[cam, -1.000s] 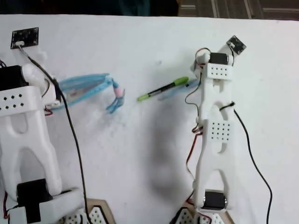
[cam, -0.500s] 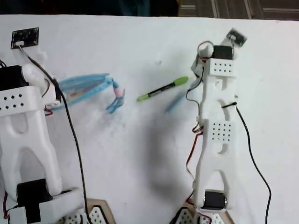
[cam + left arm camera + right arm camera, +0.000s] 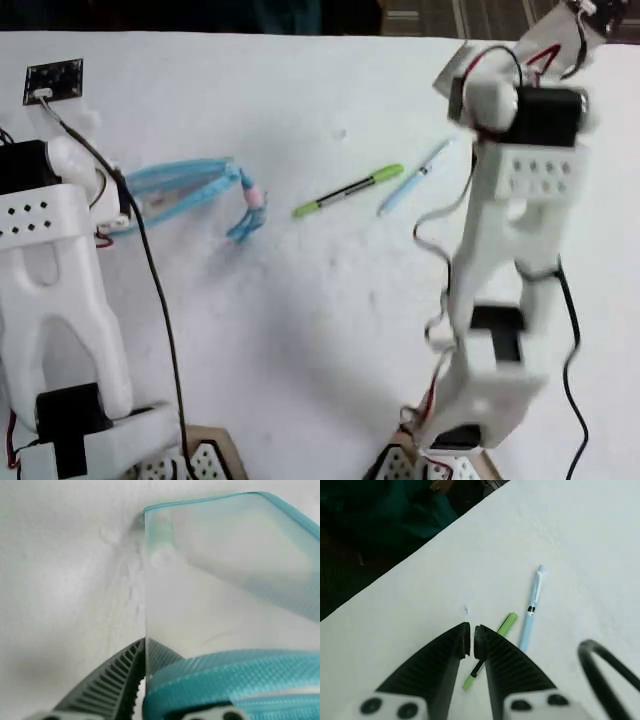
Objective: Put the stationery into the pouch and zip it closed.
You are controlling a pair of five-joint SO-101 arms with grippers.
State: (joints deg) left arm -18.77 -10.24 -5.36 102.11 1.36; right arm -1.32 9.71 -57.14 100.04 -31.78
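Note:
The translucent blue pouch lies at the table's left, its zip pull end pointing toward the middle. My left gripper is shut on the pouch's edge, with the teal zip band against one finger. A green pen and a light blue pen lie side by side at mid-table. My right arm is raised high. From above, the right gripper is shut with nothing in it, behind and to the right of both pens.
A small black board with a cable sits at the back left. The table's far edge borders a dark area. Bare white table lies between the pouch and the pens.
The right arm has lifted up and away from the table. The light blue pen has shifted and now lies angled just right of the green pen. The left arm has kept still.

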